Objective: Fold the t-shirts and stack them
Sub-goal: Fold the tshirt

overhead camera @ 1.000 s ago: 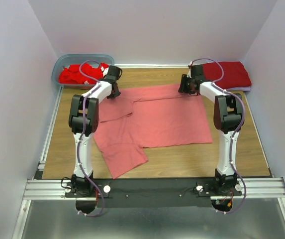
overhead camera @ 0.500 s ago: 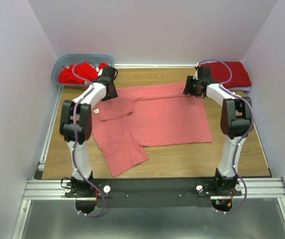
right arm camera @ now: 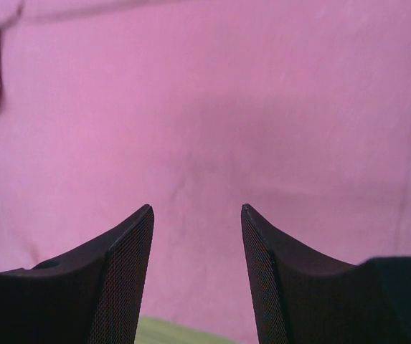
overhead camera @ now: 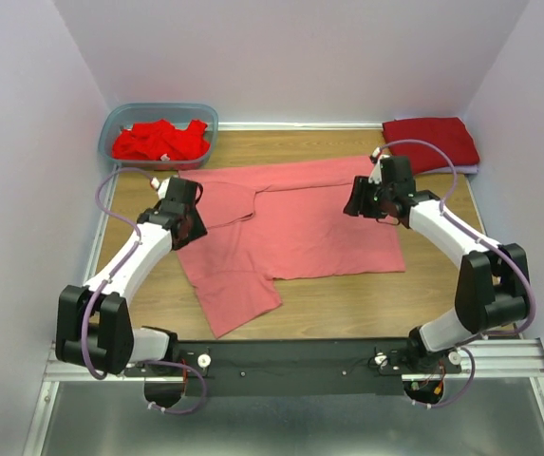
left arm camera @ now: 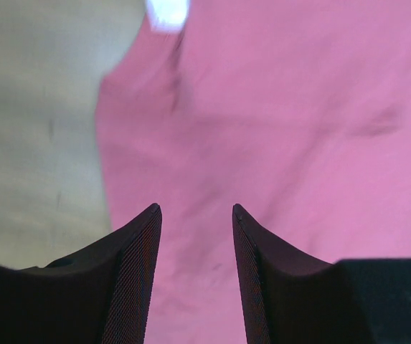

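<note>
Jaws apart and empty on both arms. The salmon-pink t-shirt (overhead camera: 300, 228) lies flat at frame centre, long axis left-right. The left gripper (overhead camera: 188, 220) hangs over its frame-left edge, the right gripper (overhead camera: 359, 201) over its upper-right part.

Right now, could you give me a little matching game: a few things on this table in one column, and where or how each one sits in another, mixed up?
Things:
1. salmon-pink t-shirt
2. bright red t-shirts
3. crimson t-shirt
4. left gripper

States:
A. folded, far right corner
B. open, over the pink shirt's left edge
C. spread out in the middle
D. crumpled in the tub

Pairs: 1-C, 2-D, 3-A, 4-B.
</note>
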You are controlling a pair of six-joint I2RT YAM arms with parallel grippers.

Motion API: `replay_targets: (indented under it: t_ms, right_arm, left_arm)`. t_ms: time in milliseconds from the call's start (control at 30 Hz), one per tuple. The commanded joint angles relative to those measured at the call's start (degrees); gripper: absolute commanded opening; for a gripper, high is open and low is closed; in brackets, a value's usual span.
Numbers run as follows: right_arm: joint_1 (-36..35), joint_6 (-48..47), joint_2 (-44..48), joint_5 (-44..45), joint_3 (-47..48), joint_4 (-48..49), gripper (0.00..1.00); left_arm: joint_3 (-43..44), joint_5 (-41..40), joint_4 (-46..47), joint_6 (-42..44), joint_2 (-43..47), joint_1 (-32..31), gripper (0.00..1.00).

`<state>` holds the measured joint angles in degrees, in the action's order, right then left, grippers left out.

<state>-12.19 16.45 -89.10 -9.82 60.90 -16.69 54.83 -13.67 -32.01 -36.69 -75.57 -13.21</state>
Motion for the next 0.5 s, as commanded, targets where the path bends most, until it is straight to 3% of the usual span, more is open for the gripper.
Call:
replay_targets:
  t_ms: [0,467]
  right_arm:
    - [-1.70,1.22,4.02,0.07,-4.73,-2.82,0.59]
    - [-1.79,1.04,8.94,5.17,-6.67,-2.12,0.59]
  left_arm:
    - [-5.86,1.02,-5.43,-5.23,2.35,-0.41,0.52]
    - [-11.85,-1.88,-9.73,-12.52,-0.28,-0.41,0.51]
